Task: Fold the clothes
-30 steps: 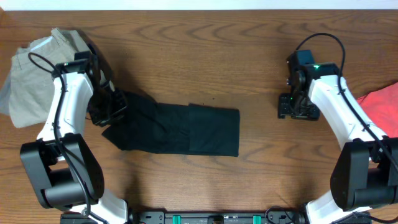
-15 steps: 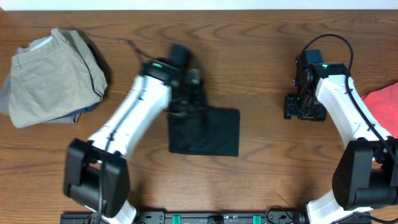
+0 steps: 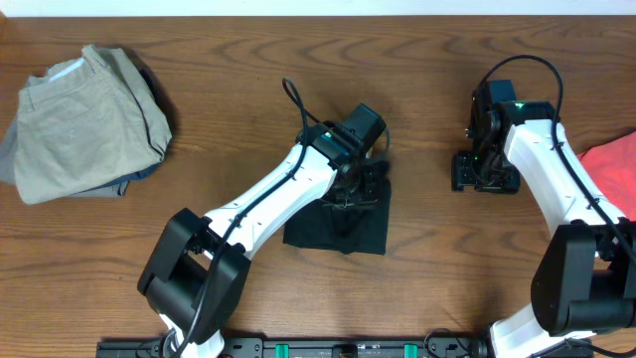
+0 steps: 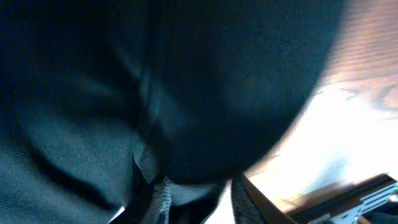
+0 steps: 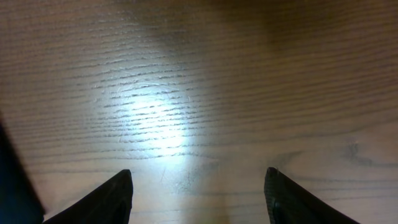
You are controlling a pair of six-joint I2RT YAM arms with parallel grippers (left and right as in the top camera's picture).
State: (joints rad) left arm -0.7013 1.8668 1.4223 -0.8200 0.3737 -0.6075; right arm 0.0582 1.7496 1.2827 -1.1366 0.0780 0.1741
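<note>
Currently, left hand on black T-shirt (grip unclear), right hand wide above table.

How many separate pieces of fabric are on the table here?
3: black T-shirt at centre, khaki trousers far left, red cloth at the right edge. More may lie under the trousers.

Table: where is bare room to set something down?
Bare wood between trousers and left arm, and between shirt and right gripper. Crowded: the middle, where the left gripper is on the shirt, and the right edge by the red cloth.
</note>
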